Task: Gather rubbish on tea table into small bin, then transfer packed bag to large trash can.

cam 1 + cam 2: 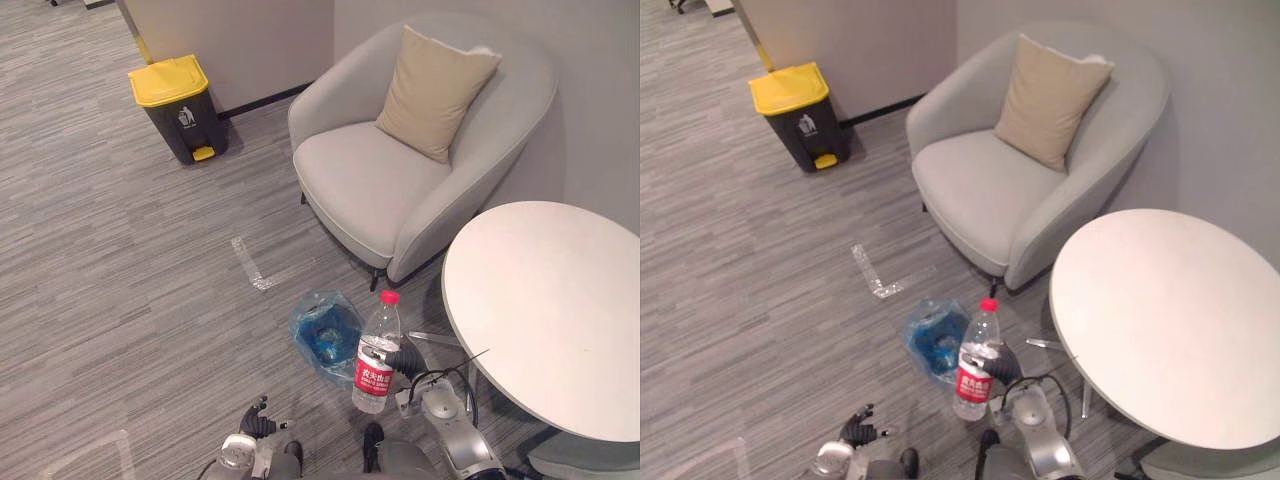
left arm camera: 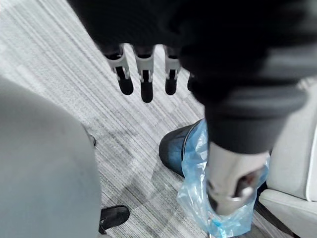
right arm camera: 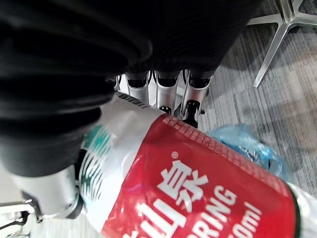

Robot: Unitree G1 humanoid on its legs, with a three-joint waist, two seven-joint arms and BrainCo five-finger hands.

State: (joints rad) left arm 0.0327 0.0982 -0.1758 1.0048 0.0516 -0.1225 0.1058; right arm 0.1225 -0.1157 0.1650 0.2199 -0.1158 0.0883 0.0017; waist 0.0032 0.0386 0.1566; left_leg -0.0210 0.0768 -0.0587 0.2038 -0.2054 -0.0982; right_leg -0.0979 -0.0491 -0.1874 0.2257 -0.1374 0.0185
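Trouble from here would most likely come at the drop: the right hand (image 1: 408,358) has its fingers (image 3: 166,94) wrapped round the upright bottle (image 1: 377,352), red cap on top, and it hangs just beside the small bin (image 1: 325,335), on the table side, rather than squarely over the opening. Let go there and the bottle could strike the rim, tip the light bin or bounce off across the carpet (image 1: 120,280). The loose blue bag (image 2: 198,198) puffs up around the rim and might fold inward and narrow the mouth. The left hand (image 1: 256,418) hangs low with its fingers straight and slack, holding nothing, so nothing steadies the bin. The round white table (image 1: 550,300) looks bare, which suggests the bottle is the last piece to gather. Beyond stands a grey armchair (image 1: 400,180) with a beige cushion (image 1: 435,90). The large trash can (image 1: 180,108), dark with a yellow lid, sits well apart by the wall, across striped grey carpet bearing a tape mark (image 1: 250,263).
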